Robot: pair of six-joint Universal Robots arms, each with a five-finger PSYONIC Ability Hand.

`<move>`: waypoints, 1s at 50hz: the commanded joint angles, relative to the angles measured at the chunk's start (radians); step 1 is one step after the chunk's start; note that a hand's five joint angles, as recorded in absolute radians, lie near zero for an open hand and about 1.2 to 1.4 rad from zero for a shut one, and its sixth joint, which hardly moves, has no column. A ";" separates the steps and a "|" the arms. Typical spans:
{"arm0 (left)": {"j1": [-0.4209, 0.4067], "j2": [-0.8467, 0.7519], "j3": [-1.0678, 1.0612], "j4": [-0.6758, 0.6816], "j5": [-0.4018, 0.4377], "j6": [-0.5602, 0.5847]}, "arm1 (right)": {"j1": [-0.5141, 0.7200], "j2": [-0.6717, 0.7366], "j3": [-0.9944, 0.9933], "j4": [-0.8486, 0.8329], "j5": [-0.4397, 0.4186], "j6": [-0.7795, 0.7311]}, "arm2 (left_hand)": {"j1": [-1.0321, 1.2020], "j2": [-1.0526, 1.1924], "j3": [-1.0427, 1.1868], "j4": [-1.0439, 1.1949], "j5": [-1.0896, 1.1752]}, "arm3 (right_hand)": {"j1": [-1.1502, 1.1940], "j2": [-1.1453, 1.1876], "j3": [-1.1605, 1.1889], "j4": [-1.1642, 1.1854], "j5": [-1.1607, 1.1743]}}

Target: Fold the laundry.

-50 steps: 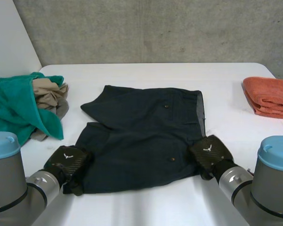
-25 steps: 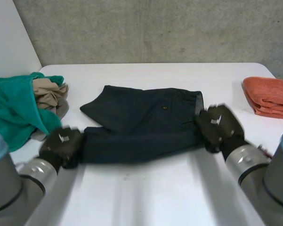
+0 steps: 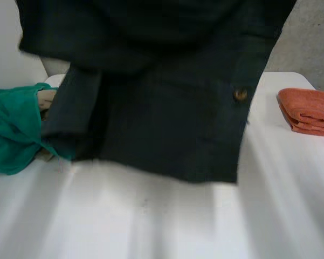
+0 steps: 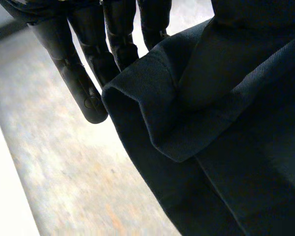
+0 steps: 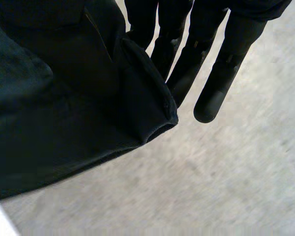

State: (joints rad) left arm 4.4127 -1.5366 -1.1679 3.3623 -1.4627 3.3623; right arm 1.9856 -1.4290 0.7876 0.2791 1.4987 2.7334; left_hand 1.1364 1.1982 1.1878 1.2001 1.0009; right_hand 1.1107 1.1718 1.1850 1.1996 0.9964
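Dark twill shorts [image 3: 162,97] hang clear of the table [image 3: 151,221], suspended below the fingers of both hands. Left hand [image 4: 113,39]: fingers straight, with a folded edge of the cloth clamped beside them, apparently against the thumb. Right hand [image 5: 186,54]: likewise, fingers straight, with a rolled edge pinched just beside them. Assessment: the fabric is soft and of moderate weight. It drapes without stiffness and is unlikely to slip. It is best held at the corners of one edge. Button [image 3: 240,95] noted well below the fingers.
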 commanded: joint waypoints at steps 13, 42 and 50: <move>-0.019 -0.831 0.305 0.106 0.021 0.063 | 0.004 0.651 -0.148 -0.148 0.122 0.046 | 0.260 0.198 0.209 0.196 0.221 | 0.286 0.224 0.211 0.197 0.225; -0.115 -0.243 -0.361 -0.015 -0.070 -0.029 | -0.007 0.343 0.244 0.130 0.006 -0.047 | -0.562 -0.624 -0.613 -0.626 -0.601 | -0.817 -0.878 -0.892 -0.906 -0.878; -0.118 -0.149 -0.705 -0.158 -0.031 -0.015 | -0.016 0.214 0.677 0.045 -0.055 -0.093 | -0.321 -0.383 -0.372 -0.385 -0.360 | -0.568 -0.629 -0.642 -0.657 -0.628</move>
State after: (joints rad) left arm 4.2960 -1.7216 -1.6815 3.2728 -1.5235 3.3366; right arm 1.9761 -1.1440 1.2057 0.4157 1.4808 2.6759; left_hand 0.6922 0.6766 0.6751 0.6758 0.4979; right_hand 0.4123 0.4044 0.4118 0.4114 0.2456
